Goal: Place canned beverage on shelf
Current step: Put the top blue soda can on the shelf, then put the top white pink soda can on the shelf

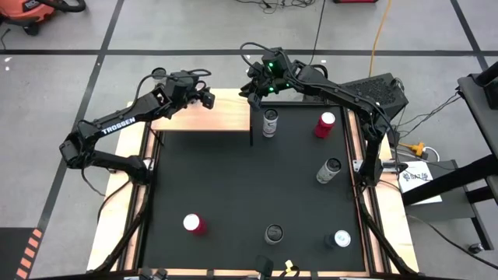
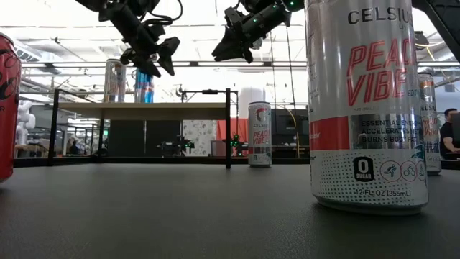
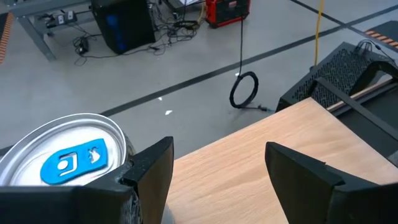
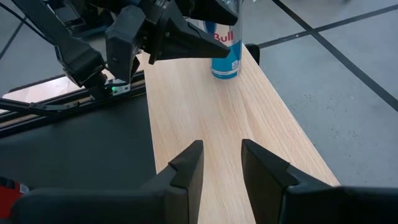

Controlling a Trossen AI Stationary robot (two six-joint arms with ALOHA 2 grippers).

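The shelf [image 1: 222,117], a pale wood board on thin black legs [image 2: 228,129], stands at the table's far left. Two cans stand upright on it: a blue Red Bull can [image 2: 144,88] and a silver can [image 2: 115,79]. My left gripper [image 3: 217,149] hovers open over the board with nothing between its fingers. The Red Bull can's top [image 3: 68,155] lies just outside one finger. My right gripper [image 4: 222,149] hangs above the shelf's right end [image 1: 250,92], its fingers a little apart and empty, facing the Red Bull can [image 4: 225,56] and my left gripper [image 4: 180,31]. My left gripper has the outer side of one finger [image 3: 152,168] close beside the Red Bull can's top rim [image 3: 121,146]. I cannot tell whether the two touch. The can stands upright on the shelf board.
Several cans stand on the black table: a Celsius can [image 1: 270,123] by the shelf's right leg, a red can [image 1: 325,124], a silver can [image 1: 330,171], a red can [image 1: 193,224] and two more [image 1: 274,233] [image 1: 338,239] near the front edge. Wooden strips [image 1: 359,155] edge the table.
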